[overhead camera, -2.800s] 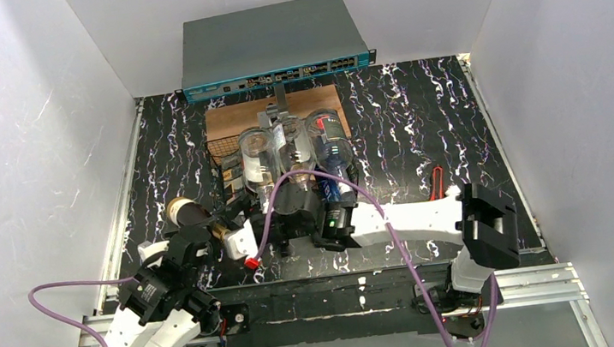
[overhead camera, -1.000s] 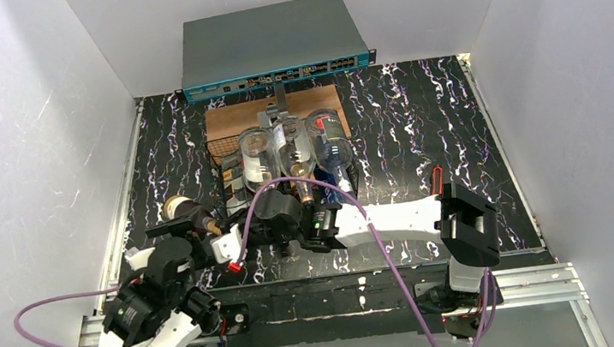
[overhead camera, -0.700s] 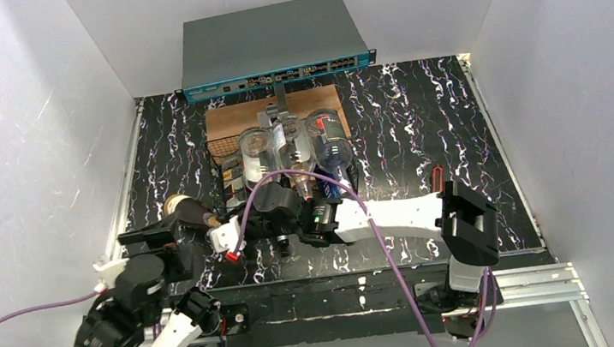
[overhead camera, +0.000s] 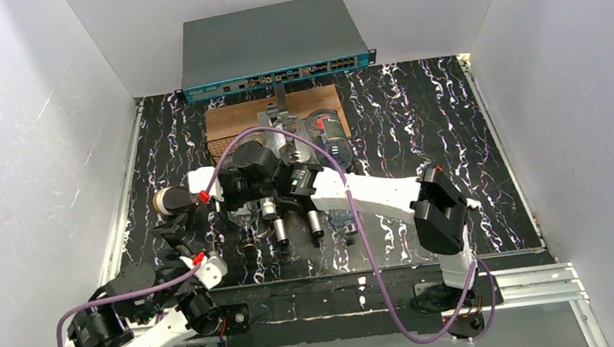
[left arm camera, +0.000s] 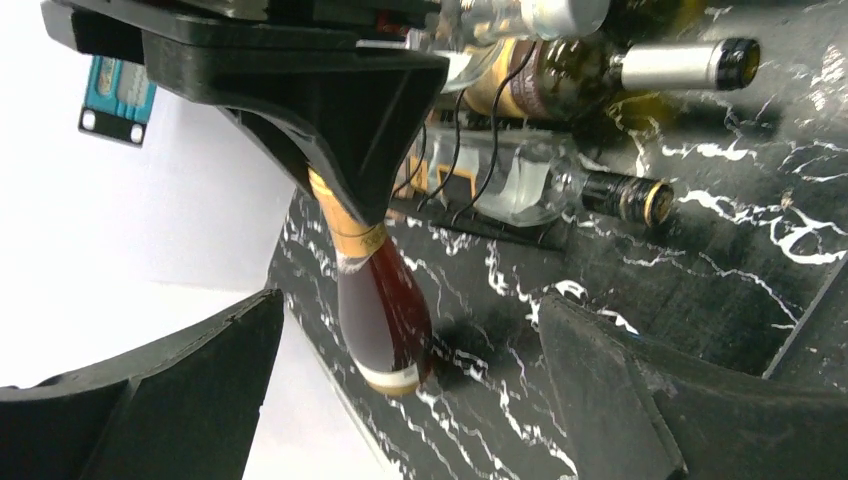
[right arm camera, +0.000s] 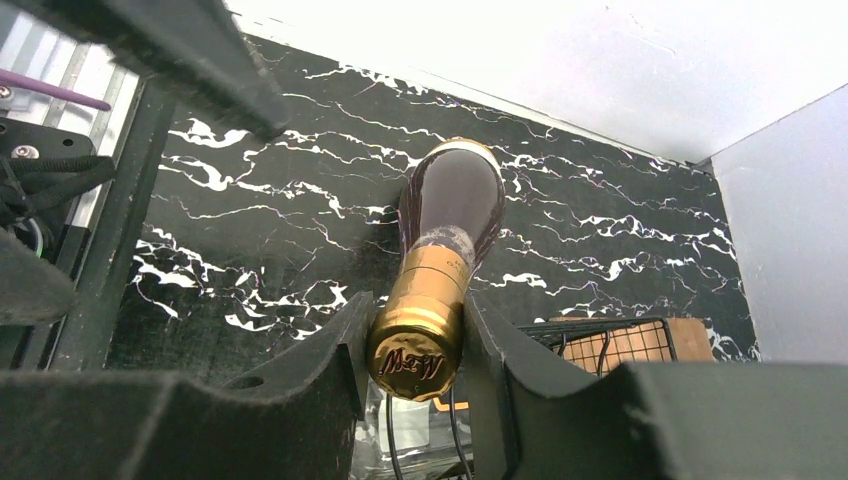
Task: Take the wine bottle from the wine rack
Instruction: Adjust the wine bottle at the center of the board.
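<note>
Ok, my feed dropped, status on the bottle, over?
Right hand shut on wine bottle neck. Left hand open, apart. Bottle off wine rack, at its left. Nothing blocking.

Gold-necked maroon wine bottle (right arm camera: 452, 200)

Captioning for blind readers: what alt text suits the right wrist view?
The right claw is shut on the gold-foil neck of a dark wine bottle, seen against the black marbled table; a corner of the wire wine rack shows at lower right.
</note>
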Controlling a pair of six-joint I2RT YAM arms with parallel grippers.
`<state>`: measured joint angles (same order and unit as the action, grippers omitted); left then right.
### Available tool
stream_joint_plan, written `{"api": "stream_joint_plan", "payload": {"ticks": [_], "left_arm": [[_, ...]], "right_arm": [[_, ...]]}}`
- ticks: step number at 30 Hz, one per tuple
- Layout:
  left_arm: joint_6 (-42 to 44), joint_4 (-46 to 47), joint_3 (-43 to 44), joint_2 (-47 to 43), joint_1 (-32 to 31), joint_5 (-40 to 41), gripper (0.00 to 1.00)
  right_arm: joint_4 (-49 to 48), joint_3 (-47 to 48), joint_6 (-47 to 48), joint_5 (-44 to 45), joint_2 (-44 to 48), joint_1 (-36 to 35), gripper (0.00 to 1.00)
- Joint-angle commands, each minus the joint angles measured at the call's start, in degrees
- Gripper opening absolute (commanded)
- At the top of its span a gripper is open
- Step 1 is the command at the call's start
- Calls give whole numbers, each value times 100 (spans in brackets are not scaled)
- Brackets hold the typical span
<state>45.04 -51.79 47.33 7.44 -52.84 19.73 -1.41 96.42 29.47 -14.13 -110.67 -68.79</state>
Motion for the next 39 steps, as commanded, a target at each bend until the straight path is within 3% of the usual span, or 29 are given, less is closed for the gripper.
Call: {"api": "stream_joint_plan", "payload": {"ticks": [1, 5, 8, 14, 21, 32, 39], "left_arm": [[-203, 232, -170, -515, -1171, 1375, 98], [-519, -138, 73, -453, -2023, 2192, 98], [-479, -232, 381, 308, -2055, 2516, 98], [-584, -353, 436, 319, -2152, 2564, 98], [-695, -410, 926, 923, -2231, 2437, 98], [-218, 715, 3589, 2874, -2233, 1912, 98], [598, 1919, 4668, 3602, -2232, 1940, 98]], "right_arm": [[-58, 411, -463, -558, -32, 18, 1], [-51, 398, -554, -610, -31, 58, 1], [-37, 342, -557, -628, 25, 83, 1], [-10, 389, -581, -694, 23, 94, 1], [26, 324, -612, -761, 107, 102, 1], [41, 246, -751, -836, 158, 280, 1], [31, 217, -837, -926, 121, 375, 1]]}}
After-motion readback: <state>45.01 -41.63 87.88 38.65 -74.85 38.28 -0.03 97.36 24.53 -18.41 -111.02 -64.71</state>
